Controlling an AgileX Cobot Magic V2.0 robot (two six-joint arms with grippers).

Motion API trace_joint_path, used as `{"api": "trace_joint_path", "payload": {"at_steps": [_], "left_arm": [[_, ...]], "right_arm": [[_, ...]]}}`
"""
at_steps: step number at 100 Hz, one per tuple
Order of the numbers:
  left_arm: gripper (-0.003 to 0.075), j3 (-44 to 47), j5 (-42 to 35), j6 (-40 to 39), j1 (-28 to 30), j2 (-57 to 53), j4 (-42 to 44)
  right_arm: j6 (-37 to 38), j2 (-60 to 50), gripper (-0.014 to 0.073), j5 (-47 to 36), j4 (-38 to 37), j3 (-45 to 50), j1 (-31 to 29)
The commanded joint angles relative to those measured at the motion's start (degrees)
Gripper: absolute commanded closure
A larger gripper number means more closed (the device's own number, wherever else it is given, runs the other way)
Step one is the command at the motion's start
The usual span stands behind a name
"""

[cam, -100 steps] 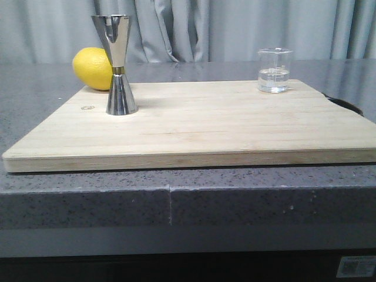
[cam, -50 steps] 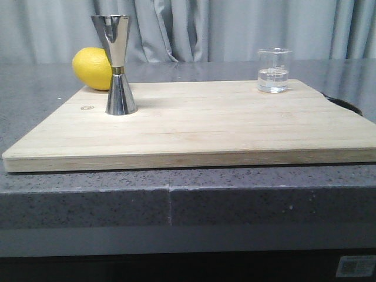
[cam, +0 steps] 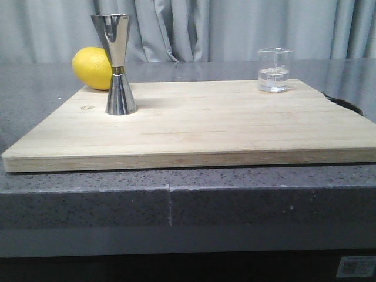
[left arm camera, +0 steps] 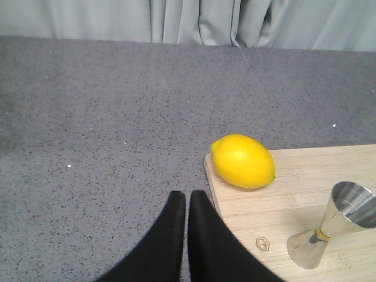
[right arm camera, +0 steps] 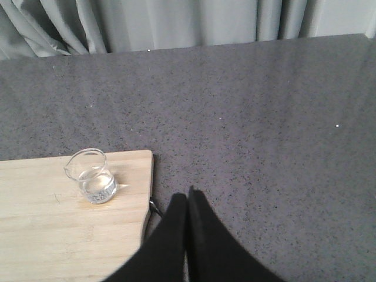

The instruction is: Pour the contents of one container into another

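A pale wooden cutting board (cam: 194, 120) lies on the dark grey speckled stone desk (cam: 35, 88), its near edge close to the desk's front edge. Toward the board's far left corner stands the tall shiny steel hourglass-shaped jigger (cam: 119, 64), upright, with a thin gold band at its narrow waist. Just behind it, at the board's far left corner, rests a bright yellow lemon (cam: 92, 68); the left wrist view shows the lemon lying on the board's corner, near the jigger but apart from it. Toward the board's far right corner stands the small clear glass beaker (cam: 274, 70), upright, with a pouring lip and white printed marks, holding a shallow measure of clear liquid. Beaker and jigger stand well apart, at opposite ends of the board's far edge. A dark curved object (cam: 345, 104) shows past the board's right edge; what it is cannot be told. Grey curtains (cam: 235, 29) hang behind the desk.

Neither arm appears in the front view. The left tool (left arm camera: 187, 198) hangs above the bare desk just off the board's left edge, its black fingers pressed together on nothing. The right tool (right arm camera: 188, 197) hangs above the desk off the board's right edge, its fingers likewise closed and empty, the beaker near but untouched.
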Motion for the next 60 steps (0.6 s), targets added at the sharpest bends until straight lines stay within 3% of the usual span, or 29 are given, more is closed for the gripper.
{"api": "trace_joint_path", "payload": {"at_steps": [1, 30, 60], "left_arm": [[0.0739, -1.97, -4.15, 0.58, -0.45, 1.82, -2.88], [0.0739, -1.97, -4.98, 0.58, -0.45, 8.61, -7.25], [0.0739, -1.97, -6.01, 0.72, -0.45, 11.42, -6.08]], "right_arm": [[-0.08, 1.13, 0.0662, -4.12, -0.51, -2.1, -0.34], [-0.08, 4.77, 0.0662, -6.76, -0.51, -2.1, 1.77], [-0.08, 5.59, 0.0662, -6.46, -0.51, -2.1, 1.91]]}}
